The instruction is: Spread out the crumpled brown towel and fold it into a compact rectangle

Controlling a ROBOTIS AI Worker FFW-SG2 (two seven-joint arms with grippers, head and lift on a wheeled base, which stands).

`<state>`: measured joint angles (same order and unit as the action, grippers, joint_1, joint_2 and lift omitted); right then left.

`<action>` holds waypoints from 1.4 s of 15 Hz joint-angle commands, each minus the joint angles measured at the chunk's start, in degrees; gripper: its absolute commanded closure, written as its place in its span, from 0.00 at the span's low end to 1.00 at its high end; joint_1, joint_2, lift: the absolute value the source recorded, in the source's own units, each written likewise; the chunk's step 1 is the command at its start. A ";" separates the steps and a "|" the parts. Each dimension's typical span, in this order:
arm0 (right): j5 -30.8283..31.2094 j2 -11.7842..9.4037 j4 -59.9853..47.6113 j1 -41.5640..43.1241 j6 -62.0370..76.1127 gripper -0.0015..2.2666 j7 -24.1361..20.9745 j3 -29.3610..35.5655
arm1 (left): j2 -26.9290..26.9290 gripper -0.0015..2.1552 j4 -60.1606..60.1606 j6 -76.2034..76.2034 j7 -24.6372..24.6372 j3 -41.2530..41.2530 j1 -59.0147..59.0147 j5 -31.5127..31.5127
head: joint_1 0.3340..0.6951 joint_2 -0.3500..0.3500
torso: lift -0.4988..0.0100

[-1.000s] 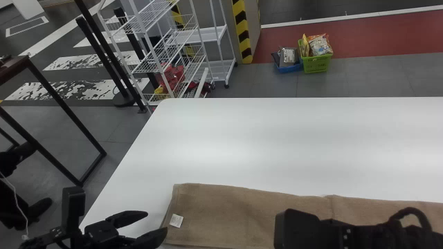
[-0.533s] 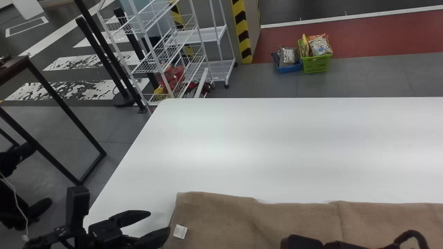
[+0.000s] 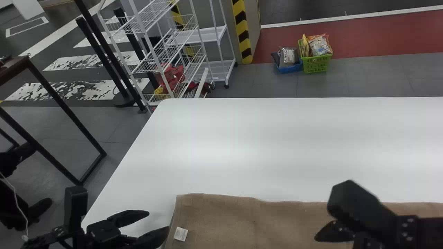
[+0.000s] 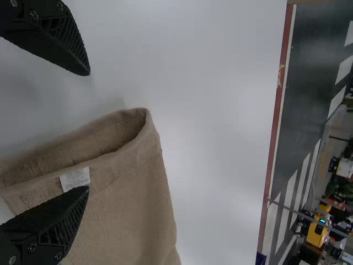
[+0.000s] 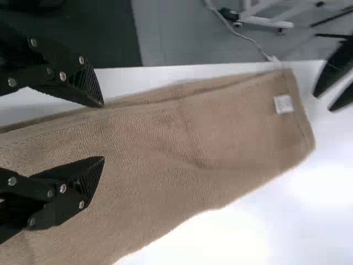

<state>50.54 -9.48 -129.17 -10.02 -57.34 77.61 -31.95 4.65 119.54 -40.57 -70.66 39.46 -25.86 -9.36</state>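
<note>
The brown towel [image 3: 242, 221] lies folded over in a long strip along the table's near edge, its white tag [image 3: 181, 234] near the left end. My left gripper [image 3: 157, 224] stands open at that end, holding nothing. In the left wrist view, the left gripper [image 4: 88, 131] has the towel's open fold [image 4: 124, 138] beside it and one finger over the cloth near the tag. Over the towel's right part is my right gripper [image 3: 323, 221]. The right wrist view has the right gripper [image 5: 103, 131] open above the towel [image 5: 165, 143], nothing between its fingers.
The white table [image 3: 263, 148] extends beyond the towel. Past its far edge stand a white wire rack [image 3: 166, 58] and a green basket [image 3: 316, 64] on the floor. A dark-framed table [image 3: 65, 103] is at the left.
The right gripper has moved farther into the head view over the towel. The towel's far edge has shifted slightly nearer and lies straighter. The left arm has barely moved.
</note>
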 commanded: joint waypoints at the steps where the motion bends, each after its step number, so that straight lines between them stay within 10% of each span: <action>1: -9.93 2.09 -4.42 -0.35 -4.14 0.02 0.72 8.66 | -0.08 0.03 0.16 -0.18 0.00 -0.18 0.29 0.14 | 1.00 1.00 | 0.73; 9: -27.86 6.22 -7.32 -3.25 -1.68 0.03 -0.26 42.76 | 0.00 0.06 -0.54 -4.04 2.28 -2.55 0.64 -0.04 | 1.00 1.00 | 0.73; 14: -44.03 9.21 7.88 -2.20 18.36 0.03 -26.81 60.34 | -0.08 0.06 -0.98 -4.75 3.86 -2.20 0.73 0.57 | 1.00 0.78 | 0.73; 21: -51.24 9.53 13.42 -3.43 26.62 0.03 -27.07 69.48 | 0.00 0.06 -3.09 -4.57 7.03 -2.29 1.17 1.54 | 1.00 0.52 | 0.73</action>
<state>0.61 0.00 -115.78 -12.85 -30.82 50.34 36.41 4.55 116.91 -45.11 -63.74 37.50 -24.70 -7.72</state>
